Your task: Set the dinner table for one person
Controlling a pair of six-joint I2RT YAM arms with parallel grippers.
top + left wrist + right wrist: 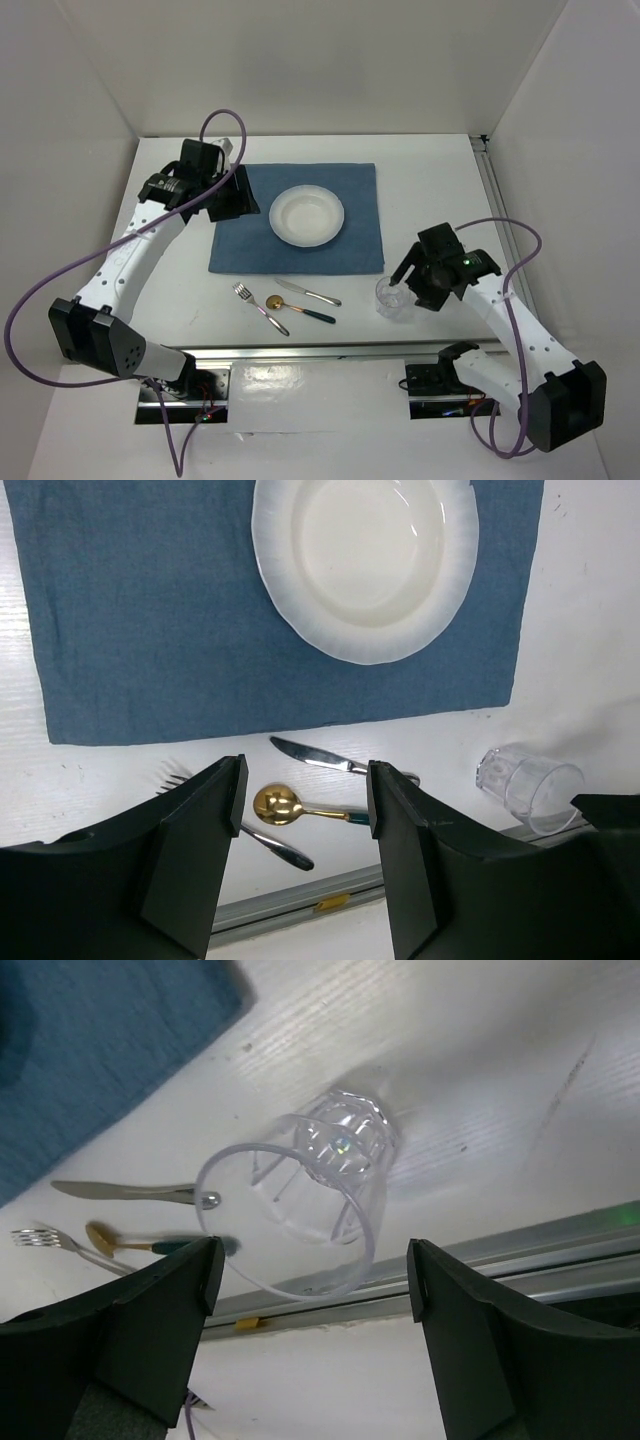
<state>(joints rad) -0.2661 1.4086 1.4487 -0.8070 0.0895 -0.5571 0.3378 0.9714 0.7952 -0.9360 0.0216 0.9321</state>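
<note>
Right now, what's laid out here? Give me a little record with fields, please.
Surface: white dinner table
Mat: blue placemat, lying flat
Dish: white bowl, on the placemat
Cutlery: fork, gold spoon, knife, on the bare table in front of the placemat
Drink: clear glass, upright, right of the cutlery
Left arm: left gripper open, empty
Right arm: right gripper open, at the glass, not gripping it
</note>
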